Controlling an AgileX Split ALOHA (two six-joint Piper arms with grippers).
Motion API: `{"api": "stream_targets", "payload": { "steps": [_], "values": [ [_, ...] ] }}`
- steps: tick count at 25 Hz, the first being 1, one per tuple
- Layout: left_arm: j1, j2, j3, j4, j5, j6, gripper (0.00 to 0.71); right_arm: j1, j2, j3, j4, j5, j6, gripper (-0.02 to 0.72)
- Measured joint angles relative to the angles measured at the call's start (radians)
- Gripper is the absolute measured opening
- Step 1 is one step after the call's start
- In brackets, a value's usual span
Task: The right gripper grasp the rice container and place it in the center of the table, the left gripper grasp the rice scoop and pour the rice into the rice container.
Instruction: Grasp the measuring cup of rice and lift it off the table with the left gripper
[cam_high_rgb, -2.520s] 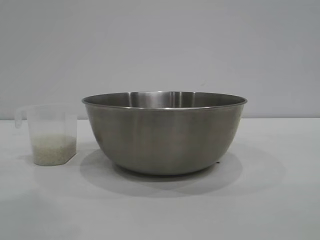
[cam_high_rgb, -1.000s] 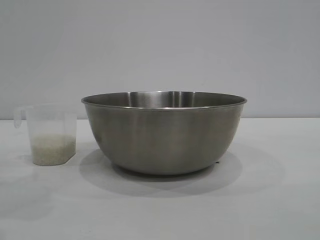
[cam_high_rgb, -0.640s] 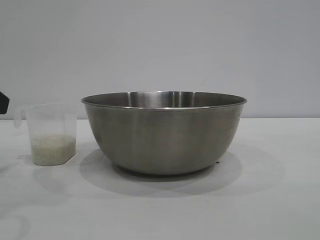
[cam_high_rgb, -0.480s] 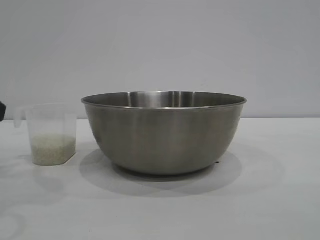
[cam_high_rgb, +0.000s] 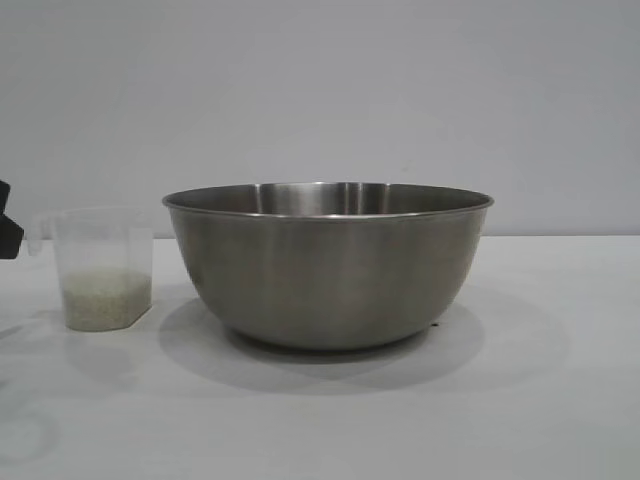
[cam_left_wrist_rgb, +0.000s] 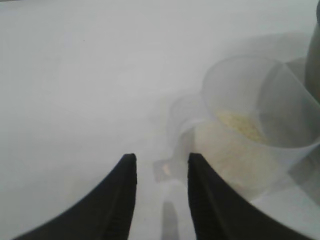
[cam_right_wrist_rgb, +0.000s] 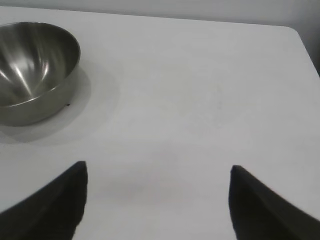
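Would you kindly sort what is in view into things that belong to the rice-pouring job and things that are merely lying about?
Belongs to the job:
- rice container
- rice scoop, holding the rice
- left gripper, nearing the scoop's handle
- right gripper, open, well away from the container
- table

Just lying about:
- nothing visible

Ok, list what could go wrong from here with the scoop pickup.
1. The left gripper has its fingers still short of the rice scoop handle, narrowly apart; a slightly off closure could tip the light cup and spill the rice.
2. The scoop stands close to the rice container, so lifting could knock its rim.
3. The right gripper is open, away from the bowl, which is unsteadied.
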Motion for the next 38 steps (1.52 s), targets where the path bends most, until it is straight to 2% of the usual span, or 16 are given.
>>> {"api": "stream_targets", "payload": {
  "steps": [16, 21, 24, 26, 32, 38],
  "values": [
    [0.000, 0.132, -0.145, 0.000, -0.005, 0.000, 0.221, 0.000, 0.000, 0.000, 0.000, 0.000, 0.000, 0.533],
    [0.000, 0.161, -0.185, 0.035, -0.005, 0.000, 0.221, 0.000, 0.000, 0.000, 0.000, 0.000, 0.000, 0.533],
    [0.000, 0.165, -0.189, 0.049, -0.005, 0.002, 0.073, 0.000, 0.000, 0.000, 0.000, 0.000, 0.000, 0.533],
    [0.000, 0.165, -0.189, 0.049, -0.005, 0.004, 0.000, 0.000, 0.000, 0.000, 0.000, 0.000, 0.000, 0.533],
    [0.000, 0.151, -0.189, 0.047, -0.003, 0.017, 0.000, 0.000, 0.000, 0.000, 0.000, 0.000, 0.000, 0.533],
    [0.000, 0.042, -0.189, 0.045, 0.005, 0.123, 0.000, 0.000, 0.000, 0.000, 0.000, 0.000, 0.000, 0.533]
  ]
}}
